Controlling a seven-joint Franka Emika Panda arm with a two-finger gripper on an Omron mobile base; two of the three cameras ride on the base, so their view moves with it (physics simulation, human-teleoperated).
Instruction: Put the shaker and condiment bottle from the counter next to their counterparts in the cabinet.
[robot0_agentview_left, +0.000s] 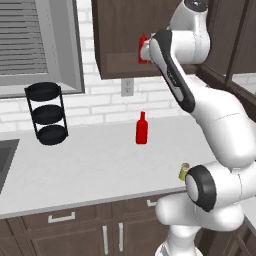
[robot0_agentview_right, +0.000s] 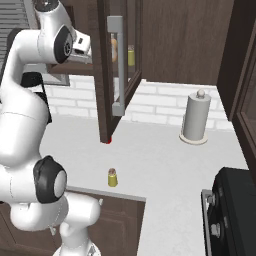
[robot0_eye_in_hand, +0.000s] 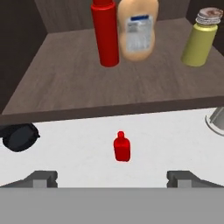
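Gripper jaws wide and empty at the cabinet shelf front, where the condiment bottle stands upright, touching the tan-orange bottle, yellow-green shaker well apart; shaker upright on the counter edge; taller red bottle upright mid-counter.

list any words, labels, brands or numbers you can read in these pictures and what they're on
No text can be read anywhere.
Tan-orange bottle in the cabinet: pale label with a dark blue bar on top and grey lines below, too blurred to read.
Red bottle beside it, the small red bottle on the counter, both yellow shakers: no label visible.
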